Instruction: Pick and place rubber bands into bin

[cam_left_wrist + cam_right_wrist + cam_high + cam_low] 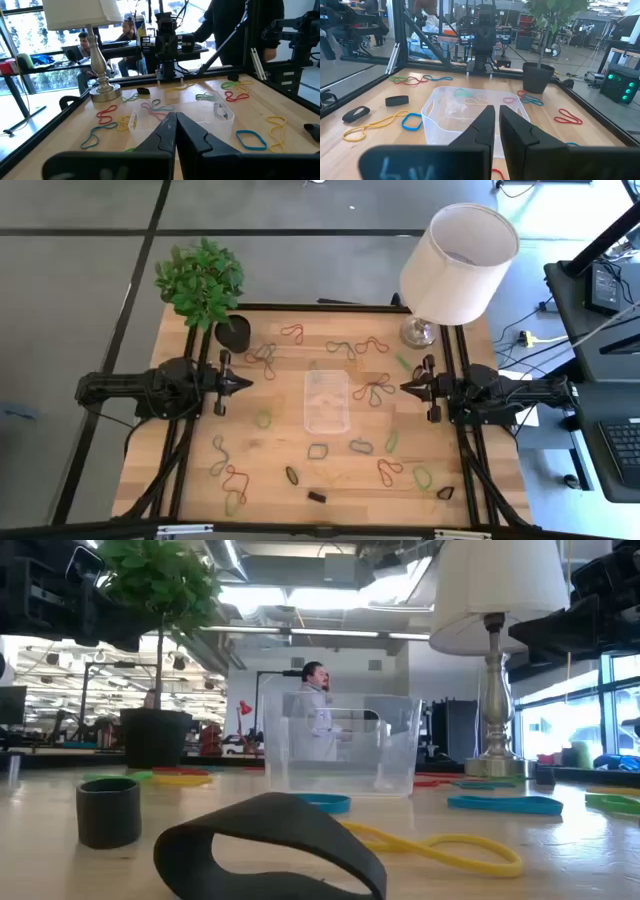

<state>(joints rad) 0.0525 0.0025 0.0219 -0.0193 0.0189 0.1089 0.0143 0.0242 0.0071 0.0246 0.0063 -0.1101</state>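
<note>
Dozens of rubber bands (pixel 374 391) round frame-centre bin (pixel 326 401): light, floppy; pinch one strand. Both grippers (pixel 242 383) (pixel 407 388) closed, empty.

Two arms, matte black, blocky segmented housings. Left gripper (pixel 243 383), right gripper (pixel 407 388): each two tapered black fingers ending in point. Short black crossbar behind each finger pair. Black cables trail from arm bases.

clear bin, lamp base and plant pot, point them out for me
clear bin (pixel 326 401), high view, on its bare floor at mid-table.
lamp base (pixel 417 332), high view, on the metal foot below the shade.
plant pot (pixel 234 334), high view, on the black pot's rim.
</note>
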